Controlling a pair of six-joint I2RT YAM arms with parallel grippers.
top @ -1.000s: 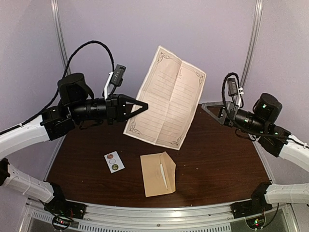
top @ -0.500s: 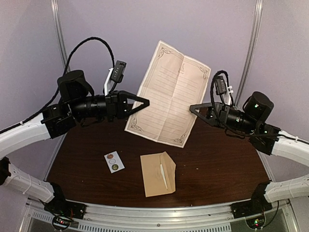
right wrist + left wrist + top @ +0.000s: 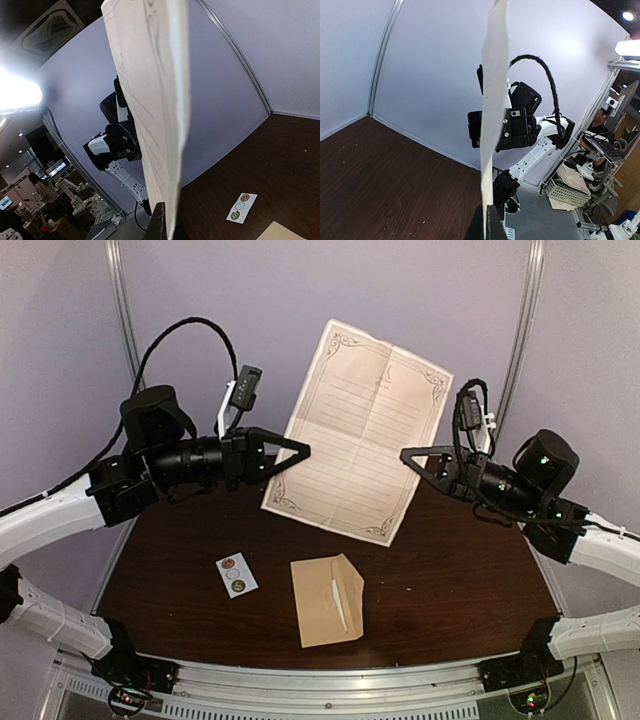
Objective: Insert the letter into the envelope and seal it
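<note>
Logged letter unfolded and aloft, up behind envelope, well clear of surface. Found left jaws closed on its edge, on the side left of envelope. Confirmed in left wrist view, with the sheet edge-on and running down into the pinch. Found right jaws at the opposite edge, with paper between them in right wrist view. Judged them closed on it, though little of them shows.

Saw envelope lying flat on surface, touched by neither arm; could not tell whether flap open. Noted sticker card just left of envelope.

Judged progress early. Counted as done: raising and spreading of letter between two grips. Counted as left: refolding along visible creases to fit, sliding into envelope, closing flap, sealing, probably with a sticker.
</note>
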